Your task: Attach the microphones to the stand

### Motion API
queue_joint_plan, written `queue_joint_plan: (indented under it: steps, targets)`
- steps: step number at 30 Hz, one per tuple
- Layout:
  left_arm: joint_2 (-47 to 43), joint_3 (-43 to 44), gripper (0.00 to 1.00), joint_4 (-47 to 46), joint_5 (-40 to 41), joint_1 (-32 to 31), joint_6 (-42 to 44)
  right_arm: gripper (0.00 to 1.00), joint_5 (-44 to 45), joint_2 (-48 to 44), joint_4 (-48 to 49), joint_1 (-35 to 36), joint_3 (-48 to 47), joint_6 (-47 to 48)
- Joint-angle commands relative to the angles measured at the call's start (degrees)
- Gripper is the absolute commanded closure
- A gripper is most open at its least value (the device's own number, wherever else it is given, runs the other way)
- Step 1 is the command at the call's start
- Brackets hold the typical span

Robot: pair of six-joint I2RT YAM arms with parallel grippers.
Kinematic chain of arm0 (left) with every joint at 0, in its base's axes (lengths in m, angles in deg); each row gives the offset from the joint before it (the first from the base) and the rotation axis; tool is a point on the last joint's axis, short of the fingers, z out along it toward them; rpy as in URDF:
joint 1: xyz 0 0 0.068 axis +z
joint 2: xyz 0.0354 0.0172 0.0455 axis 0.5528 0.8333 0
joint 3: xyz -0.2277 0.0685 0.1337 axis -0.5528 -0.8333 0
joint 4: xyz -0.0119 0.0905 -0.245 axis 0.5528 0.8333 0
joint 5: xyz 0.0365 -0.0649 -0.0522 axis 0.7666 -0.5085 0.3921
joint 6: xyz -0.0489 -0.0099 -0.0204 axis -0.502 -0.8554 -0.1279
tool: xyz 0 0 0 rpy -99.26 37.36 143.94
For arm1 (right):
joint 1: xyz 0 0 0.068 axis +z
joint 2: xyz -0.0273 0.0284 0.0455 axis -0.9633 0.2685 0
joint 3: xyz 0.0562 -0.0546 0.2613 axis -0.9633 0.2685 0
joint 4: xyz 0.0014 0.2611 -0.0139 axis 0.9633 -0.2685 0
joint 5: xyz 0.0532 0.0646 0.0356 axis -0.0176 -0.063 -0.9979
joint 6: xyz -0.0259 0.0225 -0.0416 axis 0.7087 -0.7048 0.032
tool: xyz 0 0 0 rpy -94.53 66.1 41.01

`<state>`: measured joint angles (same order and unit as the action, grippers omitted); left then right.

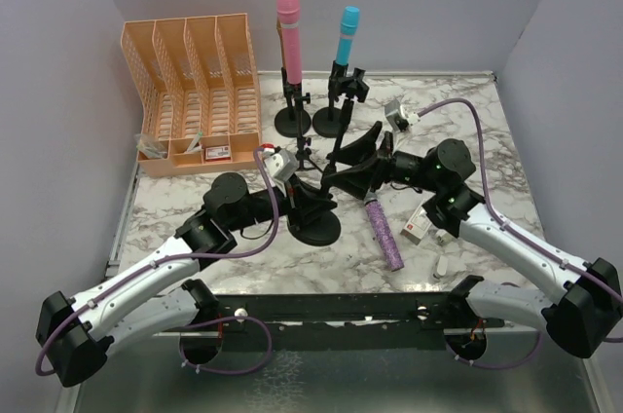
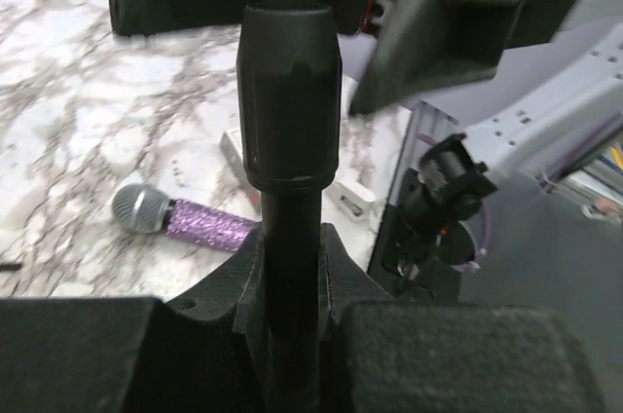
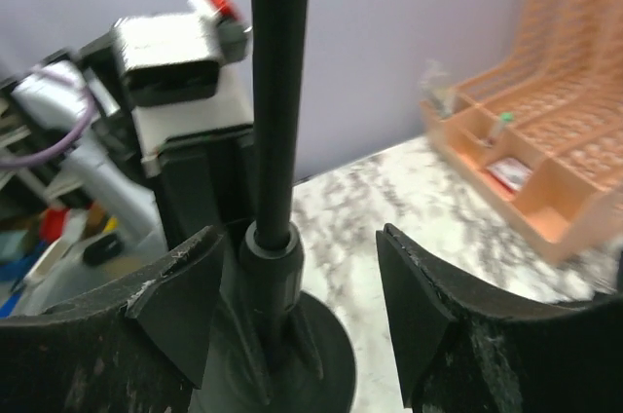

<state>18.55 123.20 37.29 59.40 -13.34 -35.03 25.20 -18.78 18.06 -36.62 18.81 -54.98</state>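
A pink microphone (image 1: 288, 28) and a cyan microphone (image 1: 347, 35) stand upright in two black stands at the back. A third black stand (image 1: 314, 225) stands mid-table with no microphone in it. My left gripper (image 1: 304, 197) is shut on its pole (image 2: 289, 140), low down. My right gripper (image 1: 343, 165) is open around the pole (image 3: 279, 92) higher up, with the pole close to its left finger (image 3: 180, 296). The glittery purple microphone (image 1: 384, 230) lies flat on the table right of the stand; it also shows in the left wrist view (image 2: 185, 220). The gold microphone is partly hidden behind the pink one.
An orange desk organizer (image 1: 195, 92) stands at the back left, also in the right wrist view (image 3: 545, 160). A white-and-red box (image 1: 417, 228) lies under my right arm, with a small white piece (image 1: 440, 266) near it. Grey walls enclose the marble table (image 1: 467, 140).
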Motion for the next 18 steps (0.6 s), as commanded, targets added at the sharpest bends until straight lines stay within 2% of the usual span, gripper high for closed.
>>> queue_joint_plan:
  steps: [1,3,7,9,11,14,16,18]
  targets:
    - [1.5,5.35,1.0,-4.58,-11.41,0.13,-0.8,0.35,-17.63,1.75,8.75,-0.27,-0.06,-2.49]
    - [2.26,5.83,1.0,-5.3,-13.53,0.04,-1.06,0.41,-20.13,2.48,10.47,-0.27,-0.62,-3.33]
    - [2.7,6.39,1.0,-6.17,-14.59,0.04,-1.11,0.6,-21.39,3.37,12.61,-0.23,-0.8,-5.42]
    - [2.92,6.5,1.0,-6.3,-14.49,0.03,-1.17,0.65,-20.57,3.17,14.27,-0.27,0.03,-6.52]
    - [3.18,6.34,1.0,-6.37,-14.39,0.03,-1.2,0.63,-19.72,2.48,15.4,-0.25,0.79,-7.19]
    - [3.28,6.09,1.0,-6.71,-14.31,-0.01,-1.53,0.5,-18.99,1.18,16.49,-0.25,1.78,-7.81]
    - [3.09,5.9,1.0,-6.89,-13.85,0.02,-1.91,0.49,-18.27,0.31,17.79,-0.27,2.55,-8.98]
    - [2.78,5.97,1.0,-6.91,-12.95,-0.02,-2.7,0.54,-17.8,-0.99,19.75,-0.27,3.75,-10.77]
